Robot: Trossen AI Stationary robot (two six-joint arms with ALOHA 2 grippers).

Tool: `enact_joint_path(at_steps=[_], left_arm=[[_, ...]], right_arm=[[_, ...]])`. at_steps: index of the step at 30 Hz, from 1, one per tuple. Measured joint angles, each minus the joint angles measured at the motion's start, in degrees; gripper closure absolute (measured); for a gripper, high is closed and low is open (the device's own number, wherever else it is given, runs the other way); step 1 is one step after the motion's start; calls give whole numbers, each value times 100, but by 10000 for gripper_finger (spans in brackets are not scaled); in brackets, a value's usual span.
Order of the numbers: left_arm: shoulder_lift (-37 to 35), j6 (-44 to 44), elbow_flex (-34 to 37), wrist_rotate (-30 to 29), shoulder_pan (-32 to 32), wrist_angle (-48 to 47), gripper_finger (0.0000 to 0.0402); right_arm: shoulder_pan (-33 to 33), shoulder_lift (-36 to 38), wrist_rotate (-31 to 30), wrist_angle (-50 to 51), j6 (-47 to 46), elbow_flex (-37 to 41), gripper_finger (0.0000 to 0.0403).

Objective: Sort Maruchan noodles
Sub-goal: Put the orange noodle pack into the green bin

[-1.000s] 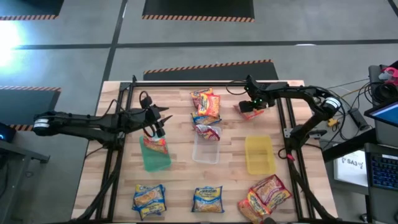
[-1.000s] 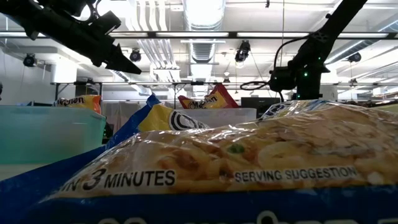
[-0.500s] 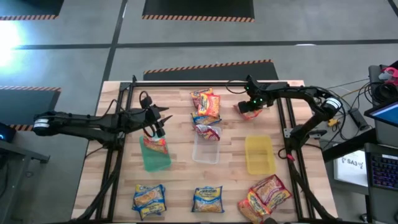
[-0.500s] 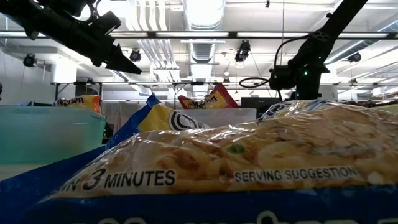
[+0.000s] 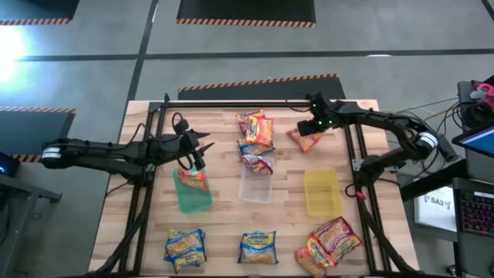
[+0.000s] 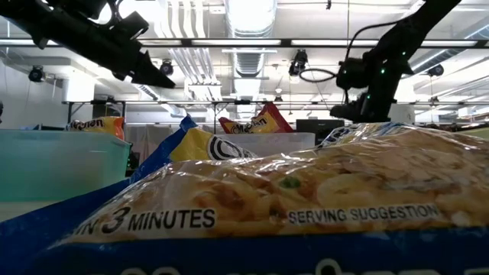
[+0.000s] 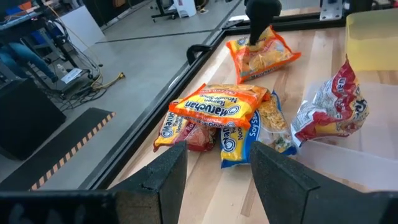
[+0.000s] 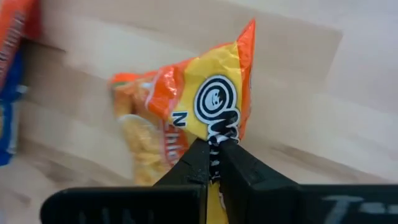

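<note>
A wooden bench (image 5: 224, 224) stands on a grey workshop floor. At its far right, an orange packet (image 5: 306, 138) hangs pinched by its crimped edge in the right claw (image 5: 316, 128), whose fingers are closed tight on the seal. In the right wrist view the packet (image 8: 186, 118) dangles away from the claw (image 8: 214, 163), long axis running straight out from the fingertips, logo near the grip. The judgement: lift it clear before travelling, keep the pinch firm since only the thin seal is held, and carry it over the bin holding orange. The green bin (image 5: 193, 191) already has an orange packet; the left claw (image 5: 194, 152) hovers above it, fingers partly apart, holding nothing. The clear bin (image 5: 256, 186) and yellow bin (image 5: 322, 191) sit alongside.
</note>
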State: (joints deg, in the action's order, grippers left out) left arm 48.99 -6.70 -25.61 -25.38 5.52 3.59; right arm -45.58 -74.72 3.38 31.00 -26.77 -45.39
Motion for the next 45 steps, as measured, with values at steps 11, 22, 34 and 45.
enact_joint_path(at_steps=[11,22,34,45], left_arm=[[11,-2,0,469,0,318,243],[317,-489,0,1891,88,1132,243],[1141,-411,0,1899,362,1991,243],[1869,-89,0,1899,719,3182,243]], right_arm=[[216,410,11,-263,55,-11,392],[361,459,169,-773,111,-20,392],[735,488,876,-2306,135,-24,392],[1388,488,1167,-4000,194,-24,392]])
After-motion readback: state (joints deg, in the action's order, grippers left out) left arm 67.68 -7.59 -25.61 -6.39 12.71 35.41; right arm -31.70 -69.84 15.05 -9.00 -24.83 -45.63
